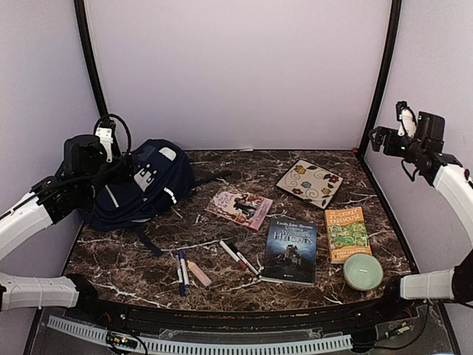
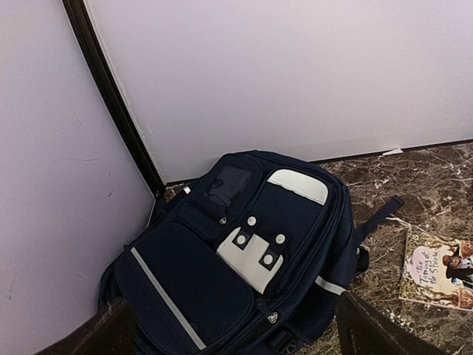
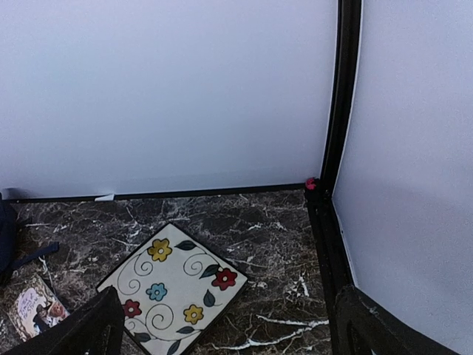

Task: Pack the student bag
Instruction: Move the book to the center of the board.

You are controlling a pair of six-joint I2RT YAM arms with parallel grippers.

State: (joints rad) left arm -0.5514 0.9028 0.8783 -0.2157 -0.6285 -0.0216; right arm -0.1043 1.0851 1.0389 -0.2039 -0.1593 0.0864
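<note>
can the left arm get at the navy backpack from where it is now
Probably yes: the left tool hangs open close to the large navy-blue fabric backpack, facing it, with nothing between them.

You have the backpack (image 1: 137, 192) in the far left corner of the desk (image 1: 244, 166), the plate (image 1: 310, 183) far right. Three books (image 1: 290, 250) lie between, nearer you; pens (image 1: 182, 270) lie front left, the bowl (image 1: 363, 271) before the rightmost book (image 1: 347, 233).

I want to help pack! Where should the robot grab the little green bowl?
Pinch the rim of the green bowl from straight above, one finger inside, one outside. It sits upright and open near the table's front right edge, and its round wall would probably slip from a sideways squeeze.
</note>
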